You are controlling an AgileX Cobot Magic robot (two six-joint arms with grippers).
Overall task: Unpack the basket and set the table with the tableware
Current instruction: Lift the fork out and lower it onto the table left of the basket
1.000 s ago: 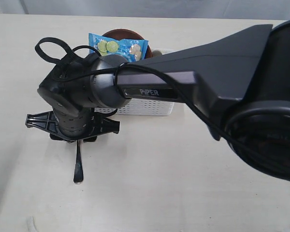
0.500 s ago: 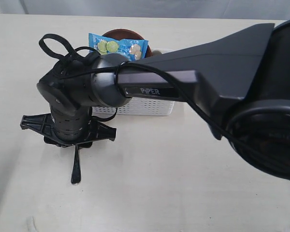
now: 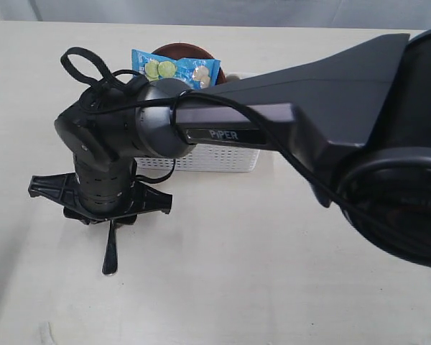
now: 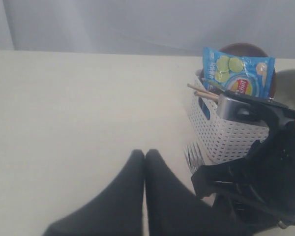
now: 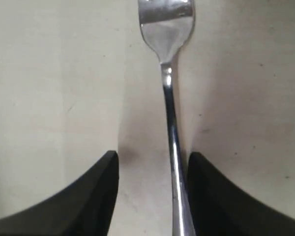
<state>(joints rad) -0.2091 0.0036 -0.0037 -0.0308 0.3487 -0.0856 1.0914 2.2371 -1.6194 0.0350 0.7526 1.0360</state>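
Note:
A steel fork point(image 3: 110, 251) lies flat on the cream table point(image 3: 223, 287), left of the white lattice basket point(image 3: 215, 159). My right gripper point(image 3: 100, 205) reaches across and points down over it. In the right wrist view the gripper point(image 5: 152, 157) is open, with the fork's handle point(image 5: 168, 98) between the fingers, close against one of them. The fork's tines point(image 4: 193, 156) show beside the basket point(image 4: 226, 137). A brown plate point(image 3: 179, 50) and wooden chopsticks point(image 4: 204, 92) are in the basket. My left gripper point(image 4: 144, 153) is shut and empty over bare table.
A blue chip bag point(image 3: 174, 70) stands upright in the basket in front of the plate. The right arm's dark links point(image 3: 309, 108) cover most of the basket and the right side of the exterior view. A small white scrap point(image 3: 47, 332) lies at the near left edge.
My right gripper has shifted a little to the left over the fork, and the fork's handle end now sits slightly further left. Its jaws stay open.

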